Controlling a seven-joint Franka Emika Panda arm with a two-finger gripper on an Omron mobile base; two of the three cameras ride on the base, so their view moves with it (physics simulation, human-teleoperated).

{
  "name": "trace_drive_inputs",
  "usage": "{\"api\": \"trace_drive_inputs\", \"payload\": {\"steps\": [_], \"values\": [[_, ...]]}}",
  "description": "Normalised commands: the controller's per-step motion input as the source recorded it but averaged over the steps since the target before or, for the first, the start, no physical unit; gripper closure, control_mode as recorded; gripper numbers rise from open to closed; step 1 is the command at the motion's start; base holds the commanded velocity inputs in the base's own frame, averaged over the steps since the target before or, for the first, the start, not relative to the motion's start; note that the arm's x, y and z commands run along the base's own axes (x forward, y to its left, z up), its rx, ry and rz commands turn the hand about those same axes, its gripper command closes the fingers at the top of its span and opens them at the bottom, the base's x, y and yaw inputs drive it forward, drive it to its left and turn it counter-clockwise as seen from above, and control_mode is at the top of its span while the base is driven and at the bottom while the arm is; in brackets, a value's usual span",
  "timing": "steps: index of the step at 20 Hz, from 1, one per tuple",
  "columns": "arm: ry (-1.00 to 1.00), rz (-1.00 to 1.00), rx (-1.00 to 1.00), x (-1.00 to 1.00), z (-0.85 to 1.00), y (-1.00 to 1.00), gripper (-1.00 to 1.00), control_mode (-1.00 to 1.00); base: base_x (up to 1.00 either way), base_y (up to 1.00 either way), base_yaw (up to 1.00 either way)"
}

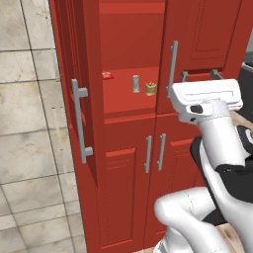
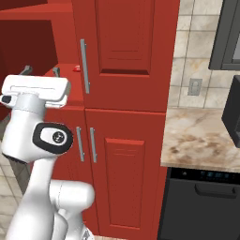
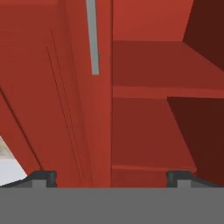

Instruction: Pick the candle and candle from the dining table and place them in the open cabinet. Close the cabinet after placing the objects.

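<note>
Two candles, one grey candle (image 1: pixel 136 83) and one golden candle (image 1: pixel 150 89), plus one red item (image 1: pixel 107 75)

On the red cabinet (image 1: pixel 133 59) shelf before me, the slim grey candle (image 1: pixel 136 83) stands upright. The squat golden-tan candle (image 1: pixel 150 89) sits just beside it. The cabinet door is open.

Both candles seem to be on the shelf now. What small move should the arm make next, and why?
Probably swing toward the open door to push it shut. The grey candle and golden candle already stand on the cabinet shelf, and the gripper is open, holding nothing.
</note>
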Motion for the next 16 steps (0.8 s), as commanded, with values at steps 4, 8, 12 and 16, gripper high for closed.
{"api": "trace_drive_inputs", "payload": {"steps": [4, 8, 12, 16], "values": [[0.03, 0.0, -0.01, -0.92, 0.21, 0.12, -1.0, -1.0, 0.0, 0.0, 0.0], [0.0, 0.0, 0.0, -1.0, 0.06, 0.17, -1.0, -1.0, 0.0, 0.0, 0.0], [0.01, 0.0, 0.0, -0.95, 0.06, 0.21, -1.0, -1.0, 0.0, 0.0, 0.0], [0.03, 0.0, 0.0, -0.85, 0.02, 0.25, -1.0, -1.0, 0.0, 0.0, 0.0]]}}
